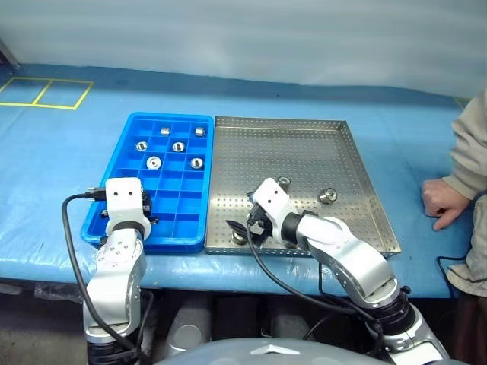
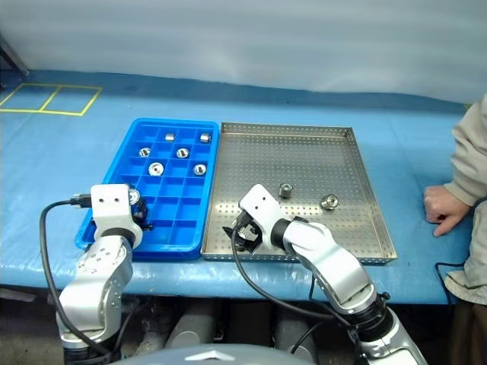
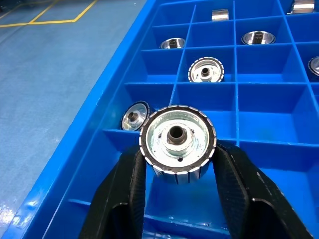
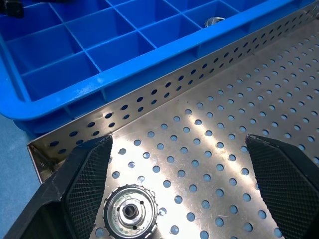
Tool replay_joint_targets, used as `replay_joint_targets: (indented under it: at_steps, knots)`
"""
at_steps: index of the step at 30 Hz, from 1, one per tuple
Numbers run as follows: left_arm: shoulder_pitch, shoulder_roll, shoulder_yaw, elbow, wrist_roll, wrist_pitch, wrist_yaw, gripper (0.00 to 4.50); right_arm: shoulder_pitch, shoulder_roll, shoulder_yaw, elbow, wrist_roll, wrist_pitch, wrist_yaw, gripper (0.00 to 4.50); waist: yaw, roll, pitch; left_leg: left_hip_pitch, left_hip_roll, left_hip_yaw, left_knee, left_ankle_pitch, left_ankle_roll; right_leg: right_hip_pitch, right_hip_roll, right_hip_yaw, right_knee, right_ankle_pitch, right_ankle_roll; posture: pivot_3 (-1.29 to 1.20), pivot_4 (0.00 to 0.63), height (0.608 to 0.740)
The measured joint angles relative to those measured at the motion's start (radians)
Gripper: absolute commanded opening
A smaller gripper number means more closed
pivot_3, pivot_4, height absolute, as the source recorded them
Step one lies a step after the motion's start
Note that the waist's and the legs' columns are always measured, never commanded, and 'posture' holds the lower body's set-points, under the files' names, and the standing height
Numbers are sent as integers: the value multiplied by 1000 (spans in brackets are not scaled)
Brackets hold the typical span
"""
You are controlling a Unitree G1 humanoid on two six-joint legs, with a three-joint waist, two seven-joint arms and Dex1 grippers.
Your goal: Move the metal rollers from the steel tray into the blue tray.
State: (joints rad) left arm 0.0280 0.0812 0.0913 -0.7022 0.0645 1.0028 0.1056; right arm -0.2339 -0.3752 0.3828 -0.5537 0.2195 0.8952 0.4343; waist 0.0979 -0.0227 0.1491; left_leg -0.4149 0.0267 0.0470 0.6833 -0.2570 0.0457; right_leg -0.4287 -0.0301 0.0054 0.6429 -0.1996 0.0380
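Black mesh pads of my left gripper [image 3: 178,186] are pinching a ribbed silver roller [image 3: 178,143] over a near-left compartment of the blue tray [image 3: 89,149]; I am judging it best to lower before letting go. My right gripper [image 4: 182,174] is standing wide over a roller [image 4: 130,211] near the steel tray's [image 1: 365,198] corner, with two more rollers [image 1: 328,195] lying farther in.

Bright even light, glare on steel tray [image 4: 199,124]
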Motion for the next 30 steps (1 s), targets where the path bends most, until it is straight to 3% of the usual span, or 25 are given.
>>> replay_joint_targets:
  at_steps: [4, 9, 12, 20, 23, 30]
  knots:
    - [-18, 4, -6, 7, 7, 1, 2, 4346, 18, -1, -5, -5, 0, 1, -11, 4500, -3, 0, 0, 0, 0, 0, 0, 0, 0, 0, 0, -1, 0, 0, -1, 207, 150, 740]
    - [-111, 30, -25, 38, 11, -4, -20, 4346, 46, -1, -28, -28, 0, 8, -36, 4500, -6, 0, 0, 0, 0, 0, 0, 0, 0, 0, 0, -2, 0, 0, -1, 164, 150, 740]
    - [-190, 66, -56, 50, -40, -13, -115, 4346, 68, -5, -51, -55, 0, 15, -53, 4500, -13, 0, 0, -1, 0, 0, 0, 0, 0, 0, -1, -2, 0, 0, -2, 132, 150, 740]
    - [-321, 343, -252, 97, -316, 62, -584, 4346, 153, -39, -125, -118, 0, 53, -88, 4500, -59, 1, 1, 0, 0, 0, -1, 0, 0, -1, 0, -2, 1, -2, -3, 49, 150, 740]
    - [-393, 422, -313, 150, -378, 127, -684, 4346, 177, -42, -148, -135, 0, 56, -106, 4500, -71, 2, 1, 0, 1, 0, -1, 0, 0, -1, 1, -2, 1, -2, -3, 35, 150, 740]
    - [-521, 444, -366, 245, -490, 307, -777, 4346, 212, -15, -161, -160, -4, 67, -151, 4500, -90, 2, 1, 0, 1, 0, -1, 0, 0, -1, 2, 0, 1, -3, -2, -20, 150, 740]
